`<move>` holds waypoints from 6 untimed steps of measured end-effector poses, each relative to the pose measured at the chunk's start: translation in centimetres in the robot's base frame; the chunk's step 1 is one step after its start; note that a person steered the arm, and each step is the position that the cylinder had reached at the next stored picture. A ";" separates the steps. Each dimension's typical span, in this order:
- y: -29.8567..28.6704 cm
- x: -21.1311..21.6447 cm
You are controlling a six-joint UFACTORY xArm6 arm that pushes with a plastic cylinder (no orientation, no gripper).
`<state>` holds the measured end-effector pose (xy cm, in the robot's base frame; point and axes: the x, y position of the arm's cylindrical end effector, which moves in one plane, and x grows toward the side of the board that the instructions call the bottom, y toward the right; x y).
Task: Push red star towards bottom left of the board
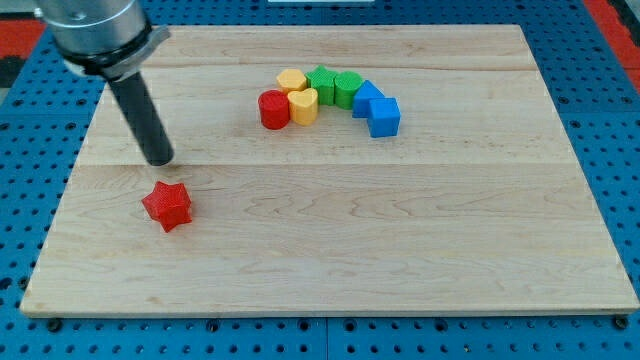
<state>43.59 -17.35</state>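
Note:
The red star (167, 205) lies on the wooden board (330, 260) at the view's left, a little below the middle height. My tip (159, 160) rests on the board just above the star, slightly to its left, with a small gap between them. The rod rises up and left to the arm's mount at the view's top left corner.
A cluster of blocks sits at the view's top centre: a red cylinder (273, 109), two yellow blocks (303, 104) (291, 79), two green blocks (321, 82) (347, 88) and two blue blocks (368, 98) (384, 117). A blue pegboard (20, 220) surrounds the board.

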 end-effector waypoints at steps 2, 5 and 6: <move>-0.3 8.0; 6.3 7.4; 5.0 11.0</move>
